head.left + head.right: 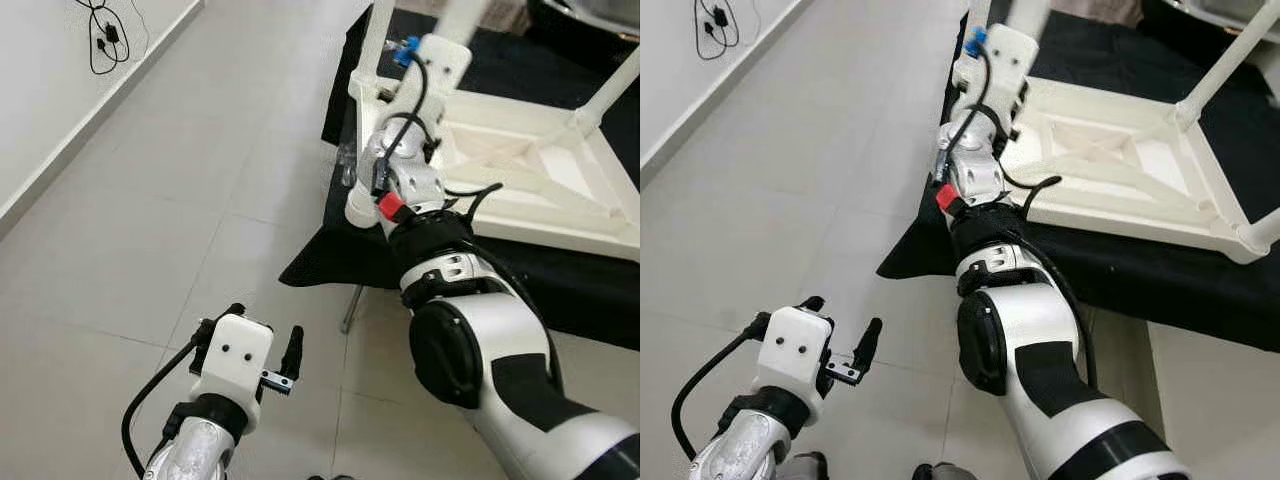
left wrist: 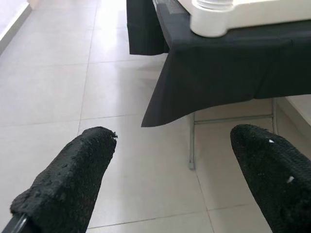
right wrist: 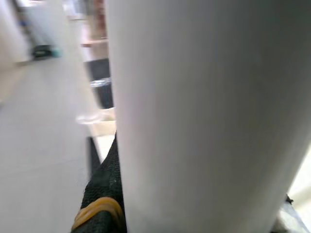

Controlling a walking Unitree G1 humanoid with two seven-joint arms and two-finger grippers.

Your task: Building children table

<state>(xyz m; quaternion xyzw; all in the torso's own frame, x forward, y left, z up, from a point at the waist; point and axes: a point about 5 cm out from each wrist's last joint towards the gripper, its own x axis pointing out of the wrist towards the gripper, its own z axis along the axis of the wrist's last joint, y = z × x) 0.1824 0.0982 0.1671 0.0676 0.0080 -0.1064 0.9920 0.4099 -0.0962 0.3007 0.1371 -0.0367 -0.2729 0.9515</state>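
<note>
A white children's table (image 1: 540, 190) lies upside down on a black cloth (image 1: 330, 260), with one leg (image 1: 610, 90) sticking up at its far right corner. My right arm reaches to the near left corner, where my right gripper (image 1: 455, 22) is shut on another upright white table leg (image 3: 204, 111). A black finger (image 3: 104, 194) presses against the side of that leg. My left gripper (image 1: 265, 332) is held at about table-top height in front of the cloth. It is open, with nothing between its fingers (image 2: 73, 184).
The cloth drapes over a folding stand with a metal leg (image 1: 352, 305) showing under its front edge. A black cable (image 1: 105, 40) hangs on the wall at the far left. Pale floor tiles (image 1: 180, 200) stretch to the left of the stand.
</note>
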